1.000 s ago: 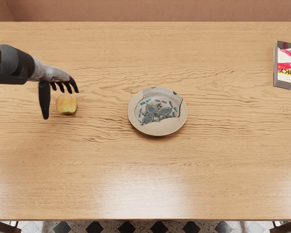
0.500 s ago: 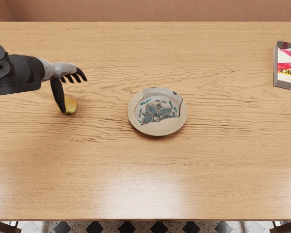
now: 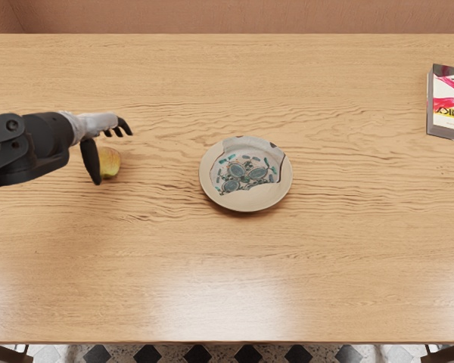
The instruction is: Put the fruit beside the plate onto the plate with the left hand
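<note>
As the left hand (image 3: 100,131) has sunk toward the apple (image 3: 112,162), thumb now crossing it, fingers spread and gripping nothing, a grasp looks imminent. The apple lies near the table's (image 3: 227,287) left edge, apart from the plate (image 3: 246,203).

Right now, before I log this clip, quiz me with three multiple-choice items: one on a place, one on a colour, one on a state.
1. The fruit lies: A on the table, left of the plate; B on the plate; C off the table.
2. The fruit is: A purple; B yellowish; C blue.
3. The left hand is: A fisted; B lifting the fruit; C open beside the fruit.
Answers: A, it rests on wood apart from the plate; B, its skin shows it; C, it is spread and the fruit sits on the table.
</note>
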`<control>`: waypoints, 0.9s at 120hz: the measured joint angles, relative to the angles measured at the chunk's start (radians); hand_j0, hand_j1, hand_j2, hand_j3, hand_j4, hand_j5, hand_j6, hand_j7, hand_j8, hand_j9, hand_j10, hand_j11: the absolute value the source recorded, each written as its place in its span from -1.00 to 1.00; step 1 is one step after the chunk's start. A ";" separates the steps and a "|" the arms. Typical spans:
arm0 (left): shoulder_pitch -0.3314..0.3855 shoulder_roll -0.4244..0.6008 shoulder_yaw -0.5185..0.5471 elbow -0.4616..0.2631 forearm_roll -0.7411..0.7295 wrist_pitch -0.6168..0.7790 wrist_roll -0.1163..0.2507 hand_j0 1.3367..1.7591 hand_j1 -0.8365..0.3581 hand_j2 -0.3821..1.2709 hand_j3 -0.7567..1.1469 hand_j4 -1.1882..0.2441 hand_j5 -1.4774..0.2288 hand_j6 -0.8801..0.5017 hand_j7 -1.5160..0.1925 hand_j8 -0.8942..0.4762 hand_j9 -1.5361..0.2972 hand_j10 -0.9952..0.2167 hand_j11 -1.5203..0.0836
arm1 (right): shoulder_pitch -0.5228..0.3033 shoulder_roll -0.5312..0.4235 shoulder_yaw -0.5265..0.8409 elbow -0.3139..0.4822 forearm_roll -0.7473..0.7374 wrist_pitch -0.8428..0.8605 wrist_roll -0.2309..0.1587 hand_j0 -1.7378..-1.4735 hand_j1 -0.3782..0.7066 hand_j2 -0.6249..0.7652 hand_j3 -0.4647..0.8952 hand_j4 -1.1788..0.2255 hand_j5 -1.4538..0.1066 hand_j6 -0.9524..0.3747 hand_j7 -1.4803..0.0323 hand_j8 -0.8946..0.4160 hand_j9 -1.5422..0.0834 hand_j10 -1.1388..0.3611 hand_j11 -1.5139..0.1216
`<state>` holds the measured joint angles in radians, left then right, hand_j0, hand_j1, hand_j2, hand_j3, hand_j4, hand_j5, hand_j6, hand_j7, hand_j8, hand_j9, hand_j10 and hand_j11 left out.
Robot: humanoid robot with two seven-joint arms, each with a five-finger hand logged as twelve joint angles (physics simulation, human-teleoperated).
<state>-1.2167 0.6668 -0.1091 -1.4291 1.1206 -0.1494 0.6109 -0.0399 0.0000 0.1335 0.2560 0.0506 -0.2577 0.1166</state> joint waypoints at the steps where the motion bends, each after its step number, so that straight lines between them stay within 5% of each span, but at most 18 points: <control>1: 0.000 0.000 0.000 0.000 0.001 0.001 0.000 0.52 0.48 -0.47 -0.20 0.30 0.35 -0.10 0.39 -0.07 0.32 0.22 0.49 | 0.000 0.000 0.000 0.000 0.000 0.000 0.000 -0.40 -0.87 -0.11 -0.32 0.63 0.81 0.38 0.90 0.31 0.84 0.47 0.80; 108: 0.103 -0.048 0.000 0.049 0.112 0.172 0.000 0.52 0.34 -0.45 -0.20 0.20 0.24 -0.20 0.28 -0.17 0.22 0.10 0.37 | 0.000 0.000 0.000 0.000 0.000 0.000 0.000 -0.40 -0.87 -0.11 -0.32 0.63 0.81 0.38 0.90 0.31 0.84 0.47 0.80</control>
<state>-1.1137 0.6189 -0.1095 -1.3803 1.2327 0.0223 0.6109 -0.0399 0.0000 0.1335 0.2562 0.0505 -0.2577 0.1166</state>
